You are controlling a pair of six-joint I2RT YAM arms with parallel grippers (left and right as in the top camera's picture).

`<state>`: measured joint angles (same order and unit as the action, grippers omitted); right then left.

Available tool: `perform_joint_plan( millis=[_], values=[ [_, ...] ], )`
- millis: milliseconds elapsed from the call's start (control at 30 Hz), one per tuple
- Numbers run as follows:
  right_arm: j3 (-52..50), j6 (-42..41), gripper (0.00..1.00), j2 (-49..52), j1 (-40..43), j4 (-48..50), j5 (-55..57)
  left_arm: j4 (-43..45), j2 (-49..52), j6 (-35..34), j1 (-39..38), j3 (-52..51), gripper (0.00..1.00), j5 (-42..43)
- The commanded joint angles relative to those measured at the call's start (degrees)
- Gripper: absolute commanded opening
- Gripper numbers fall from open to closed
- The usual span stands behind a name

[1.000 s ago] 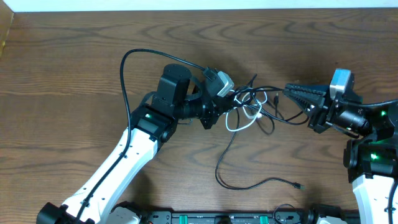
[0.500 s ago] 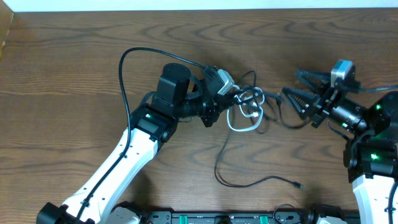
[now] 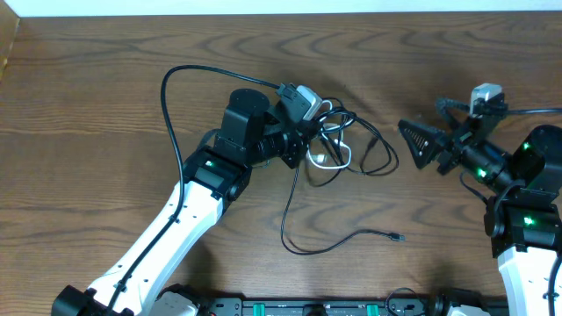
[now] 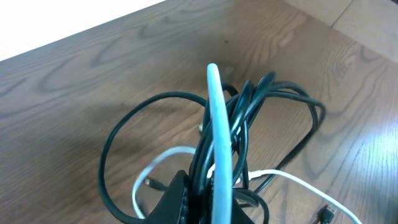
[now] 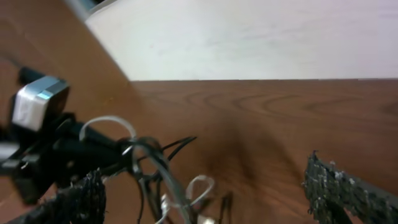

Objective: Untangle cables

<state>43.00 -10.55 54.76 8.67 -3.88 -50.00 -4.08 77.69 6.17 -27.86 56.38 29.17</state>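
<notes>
Left end effector tight on cables

**Bundle mid-bench, my jaws on either side**

The cables hang in a looped bundle above the bench, about the middle and toward the far edge. My left jaws sit at the bundle's left side, clamped on several strands that rise between them. My right jaws stand to the right of the bundle, spread wide and apart from it, with bare bench between. One cord runs from the bundle toward the near edge. It curves right to its plug, well apart from both jaws.
</notes>
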Motion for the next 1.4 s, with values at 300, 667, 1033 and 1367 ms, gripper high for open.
perform_joint_plan(
  millis=[300,667,1033,1367],
  values=[
    [0.26,42.82,0.99,0.0,-0.52,-13.6,-12.72,-1.09,-0.2,8.63,0.17,-0.33,0.07,22.82],
    [0.26,47.95,0.96,0.0,-1.22,-13.42,-15.1,-2.99,-0.2,12.39,-0.55,-0.33,0.07,30.58],
    [0.26,48.98,0.8,0.0,-8.13,-12.66,-14.29,-3.17,-0.2,15.21,-3.74,-0.33,0.07,26.27],
    [0.26,48.98,0.24,0.04,-8.76,-14.01,-12.87,-3.15,-0.2,15.21,-3.74,-0.33,0.08,26.29]
  ],
)
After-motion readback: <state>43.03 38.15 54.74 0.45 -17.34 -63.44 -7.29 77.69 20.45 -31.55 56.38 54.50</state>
